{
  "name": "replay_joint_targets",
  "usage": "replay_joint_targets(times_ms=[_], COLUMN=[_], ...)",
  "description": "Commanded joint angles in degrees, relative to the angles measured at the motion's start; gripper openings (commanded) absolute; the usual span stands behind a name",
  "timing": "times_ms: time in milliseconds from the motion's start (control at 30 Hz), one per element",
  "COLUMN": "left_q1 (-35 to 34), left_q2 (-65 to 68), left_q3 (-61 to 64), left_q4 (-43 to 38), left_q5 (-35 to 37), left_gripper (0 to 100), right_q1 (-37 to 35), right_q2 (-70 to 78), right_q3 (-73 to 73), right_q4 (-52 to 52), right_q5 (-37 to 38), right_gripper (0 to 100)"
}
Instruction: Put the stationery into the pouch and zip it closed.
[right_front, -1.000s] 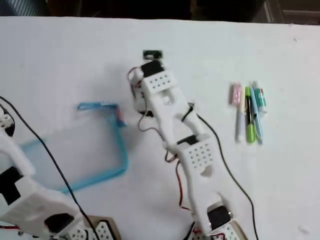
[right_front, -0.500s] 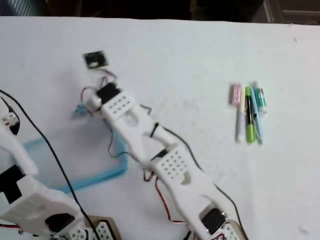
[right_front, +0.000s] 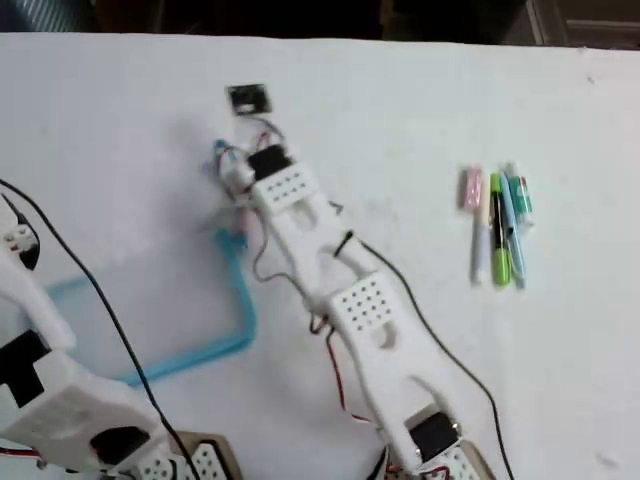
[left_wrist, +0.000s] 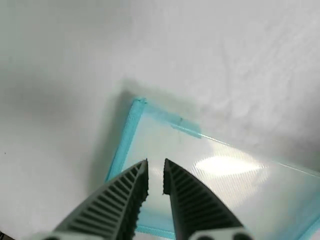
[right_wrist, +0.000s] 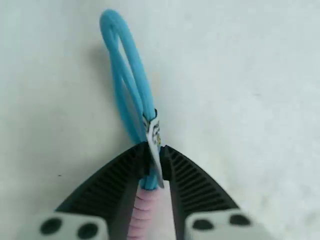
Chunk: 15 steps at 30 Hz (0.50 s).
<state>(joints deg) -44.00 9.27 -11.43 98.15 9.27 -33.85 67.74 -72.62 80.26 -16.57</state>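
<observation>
**Pouch loop pinched in the right pincer, pens parked off to the side**

So the right arm (right_front: 340, 270) stretches diagonally across the white bench (right_front: 400, 100) from the near edge towards the far left. Its wrist sits just past the far corner of the pouch (right_front: 243, 300). In its own wrist view, the right pincer (right_wrist: 154, 150) is clamped tight on a blue cord loop (right_wrist: 127, 75). A small white tag (right_wrist: 154, 131) is squeezed in right at the tips, and there's something pink and ribbed (right_wrist: 145, 210) further back between the jaws. Can't tell what the pink thing is, honestly. The loop sticks out beyond the tips, above bare bench.

The pouch is see-through with turquoise edging and lies flat on the left part of the bench.

The left arm (right_front: 60, 400) sits at the near left corner. The left pincer (left_wrist: 155, 165) hovers over one corner of the pouch. Its jaws are nearly together with only a thin slit showing, and nothing is between them.

The pens (right_front: 497, 225) are a little bunch in pink, green, blue and teal. They lie side by side on the right side of the bench, well apart from the pouch and both pincers.
</observation>
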Motion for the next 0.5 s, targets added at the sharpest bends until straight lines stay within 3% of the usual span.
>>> replay_joint_targets(times_ms=[0,233,467], left_q1=[0.4,0.3,0.3], left_q2=[-2.5,-2.6,-2.5], left_q3=[-0.4,-0.4,-0.4], left_q4=[0.5,1.4,2.2], left_q5=[0.4,0.2,0.0], left_gripper=[8,8,8], right_q1=[3.9,9.8,11.3], right_q2=[-1.3,-4.1,-12.6], right_q3=[-3.1,-8.9,7.0], right_q4=[5.1,21.6,21.3], right_q5=[0.7,1.1,3.2], right_gripper=[1.7,1.7,3.5])
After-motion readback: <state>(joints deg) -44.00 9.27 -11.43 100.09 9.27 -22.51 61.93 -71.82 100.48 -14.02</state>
